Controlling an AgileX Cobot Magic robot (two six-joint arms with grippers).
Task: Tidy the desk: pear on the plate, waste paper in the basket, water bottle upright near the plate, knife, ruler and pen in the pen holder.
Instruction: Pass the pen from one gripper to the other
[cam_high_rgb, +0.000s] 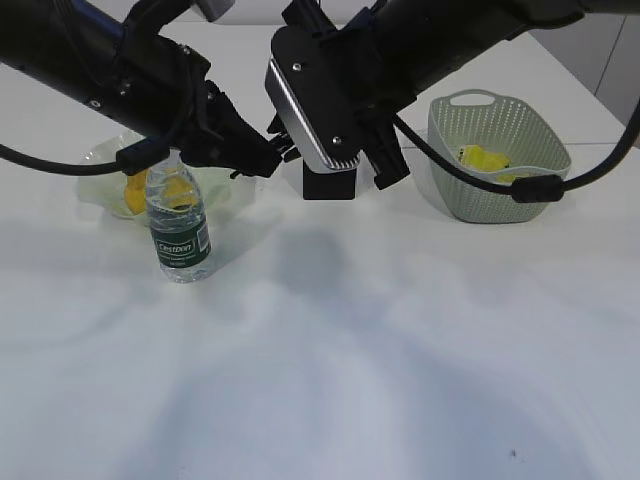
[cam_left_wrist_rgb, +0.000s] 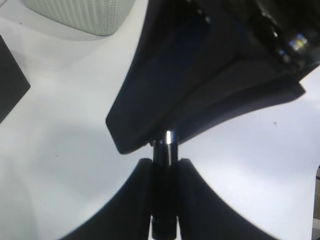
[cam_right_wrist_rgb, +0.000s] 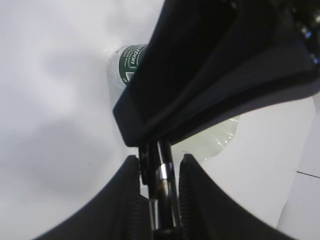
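Both grippers (cam_high_rgb: 285, 150) clasp one pen (cam_left_wrist_rgb: 165, 190).

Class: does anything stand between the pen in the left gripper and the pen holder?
Yes, seemingly. The right arm's camera block hangs over the pen holder, hiding its opening in the exterior view, beside the left gripper and its pen. Nothing else visibly intervenes.

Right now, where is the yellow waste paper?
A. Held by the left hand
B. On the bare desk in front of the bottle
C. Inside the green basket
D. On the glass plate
C: the exterior view shows the yellow waste paper lying inside the basket, at the right of the desk.
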